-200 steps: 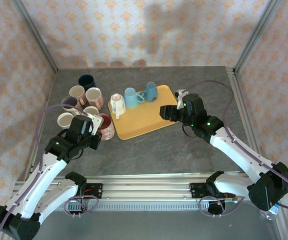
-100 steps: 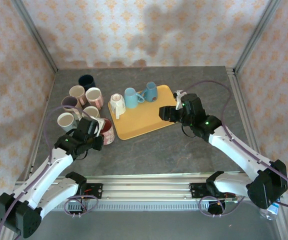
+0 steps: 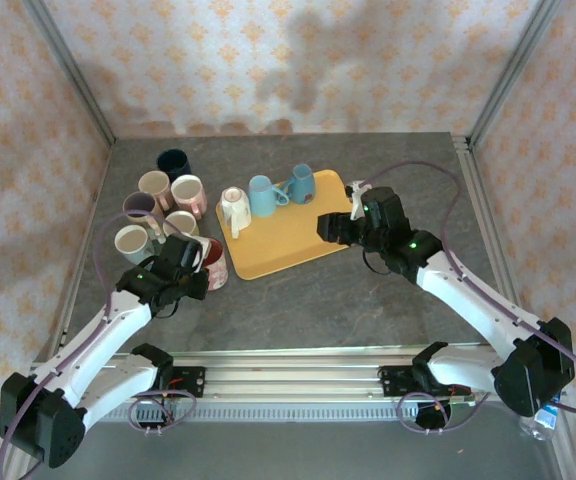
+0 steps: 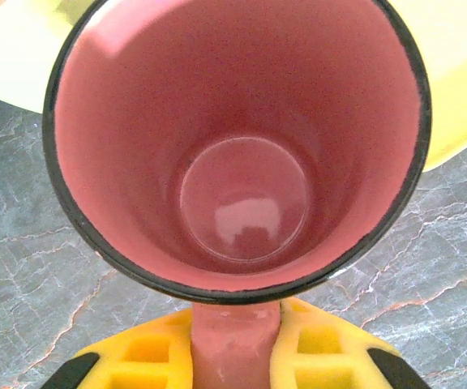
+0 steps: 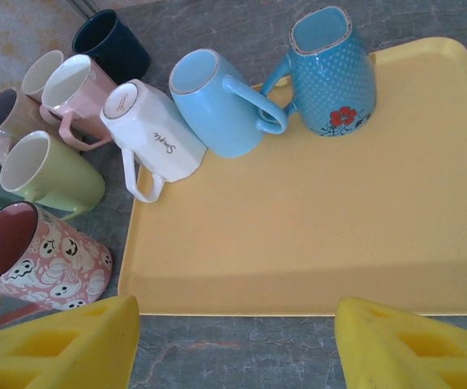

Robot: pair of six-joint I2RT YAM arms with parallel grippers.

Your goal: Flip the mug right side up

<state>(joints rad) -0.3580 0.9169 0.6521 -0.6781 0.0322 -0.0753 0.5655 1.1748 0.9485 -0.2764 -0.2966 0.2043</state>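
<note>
- You are gripping pink ghost-patterned ceramic mug (image 4: 242, 162) by its handle, left gripper (image 4: 233, 356) pinching narrow around it.
- Mug standing upright, mouth facing upward, on grey stone-look table (image 3: 298, 300) just beside near-left corner of yellow plastic tray (image 3: 298, 245).
- Step, judging: righting done.
- Next move calling for releasing.
- Right gripper (image 5: 233, 332) hanging wide, empty, at tray's near edge.

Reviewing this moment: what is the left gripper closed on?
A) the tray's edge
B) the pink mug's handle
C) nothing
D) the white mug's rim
B: in the left wrist view the handle of the pink mug is pinched between the yellow pads of the left gripper.
</note>
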